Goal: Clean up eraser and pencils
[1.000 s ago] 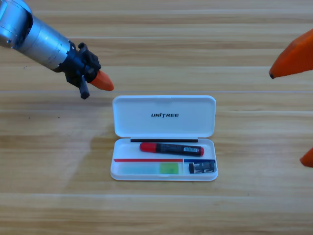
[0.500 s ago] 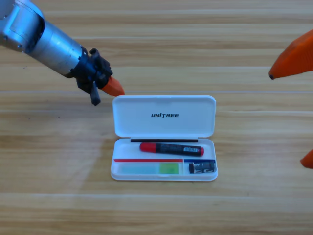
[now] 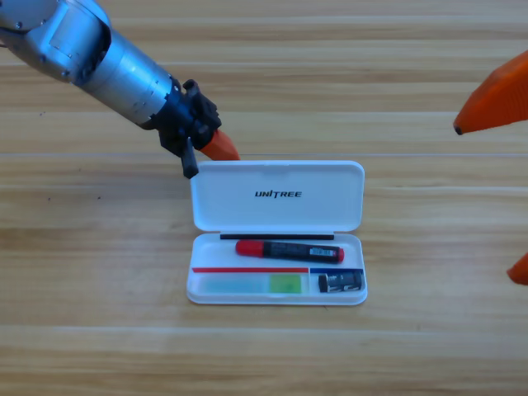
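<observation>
Left hand (image 3: 221, 148) just behind the open white case's (image 3: 276, 233) raised lid, at its top-left corner; only one orange jaw seen, so open or closed cannot be told. Right hand (image 3: 495, 103) parked at the right edge, largely cut off, jaw tips well apart. Inside the case on the worktop (image 3: 91, 272): black red-capped pencil (image 3: 289, 249), pale green rectangular block, eraser (image 3: 340, 282) bottom-right.

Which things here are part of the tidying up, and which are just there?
Part of the job:
- eraser, in the white case's small right pocket
- black pencil with red cap and green rectangular block, both in the case
- left gripper, at the lid's top left corner

Just there:
- wooden table
- right gripper, waiting at the right edge
</observation>
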### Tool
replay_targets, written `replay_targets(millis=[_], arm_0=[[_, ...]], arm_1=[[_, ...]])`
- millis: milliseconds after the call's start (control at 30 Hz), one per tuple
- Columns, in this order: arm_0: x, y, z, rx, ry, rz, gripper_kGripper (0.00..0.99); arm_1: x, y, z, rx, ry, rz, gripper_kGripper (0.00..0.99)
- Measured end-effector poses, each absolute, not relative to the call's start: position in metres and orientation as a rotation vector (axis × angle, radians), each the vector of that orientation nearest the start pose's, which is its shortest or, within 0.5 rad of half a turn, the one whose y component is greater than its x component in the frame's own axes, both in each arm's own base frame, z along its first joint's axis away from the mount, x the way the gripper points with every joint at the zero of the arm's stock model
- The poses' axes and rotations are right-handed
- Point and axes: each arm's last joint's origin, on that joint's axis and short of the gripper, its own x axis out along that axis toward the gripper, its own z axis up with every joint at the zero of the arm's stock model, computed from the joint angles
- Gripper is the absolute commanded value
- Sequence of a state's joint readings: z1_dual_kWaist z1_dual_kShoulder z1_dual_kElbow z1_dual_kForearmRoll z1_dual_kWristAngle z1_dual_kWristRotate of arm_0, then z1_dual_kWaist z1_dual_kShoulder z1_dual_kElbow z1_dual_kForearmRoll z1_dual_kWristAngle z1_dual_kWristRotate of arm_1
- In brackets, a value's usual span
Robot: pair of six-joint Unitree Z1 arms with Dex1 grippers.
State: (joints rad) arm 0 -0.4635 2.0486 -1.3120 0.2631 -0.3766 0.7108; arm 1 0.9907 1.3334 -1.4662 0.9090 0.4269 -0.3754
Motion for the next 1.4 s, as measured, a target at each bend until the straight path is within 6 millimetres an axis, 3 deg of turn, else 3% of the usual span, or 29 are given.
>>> replay_targets(millis=[600,933,1400], arm_0=[[0.353,-0.215,0.209,0.665,0.802,-1.14,0.0],[0.333,-0.226,0.226,0.682,0.78,-1.162,0.0],[0.308,-0.236,0.228,0.71,0.793,-1.193,0.0]], arm_1=[[0.097,0.185,0.449,-0.525,0.552,1.491,0.962],[0.097,0.185,0.449,-0.525,0.552,1.492,0.962],[0.097,0.185,0.449,-0.522,0.553,1.495,0.962]])
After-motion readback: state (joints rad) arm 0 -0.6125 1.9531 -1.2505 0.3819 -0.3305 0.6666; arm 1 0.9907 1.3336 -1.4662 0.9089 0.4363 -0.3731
